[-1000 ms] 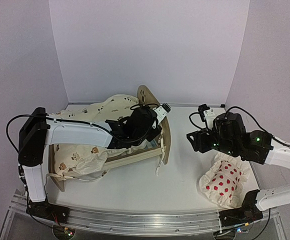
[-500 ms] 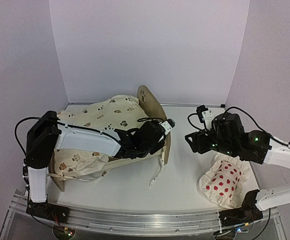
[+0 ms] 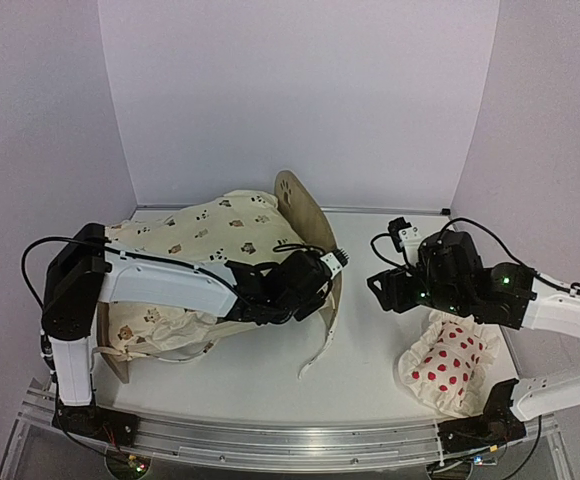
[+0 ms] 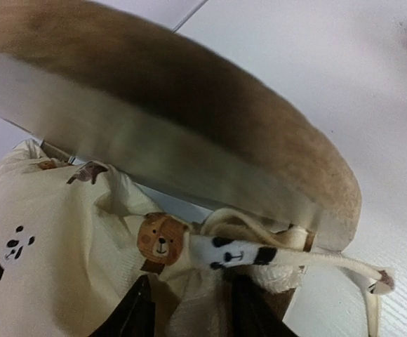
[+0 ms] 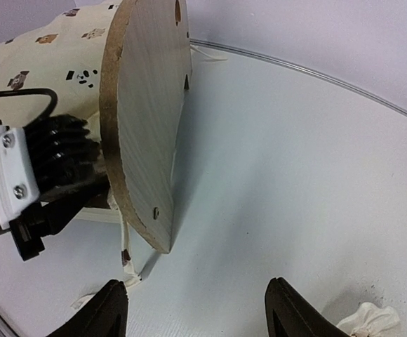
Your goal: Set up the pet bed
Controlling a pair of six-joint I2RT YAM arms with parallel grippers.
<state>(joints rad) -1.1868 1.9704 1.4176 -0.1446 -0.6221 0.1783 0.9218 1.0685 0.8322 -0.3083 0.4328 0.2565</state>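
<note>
While draped by a cushion [image 3: 205,232], the pet bed [image 3: 307,212] is seen left of centre, pale plywood, rounded paw-cutout end upright | left gripper [image 4: 189,302] is opening at cushion cloth | right gripper [image 5: 196,289] is held wide open nearby.

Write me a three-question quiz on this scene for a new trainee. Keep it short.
1. True or false: the right gripper holds the red-dotted pillow.
2. What is draped over the pet bed? A) animal-print cushion B) a towel C) nothing
3. Which gripper is at the pet bed?
Key: 1 false, it is open and empty, apart from the pillow; 2 A; 3 the left gripper.
</note>
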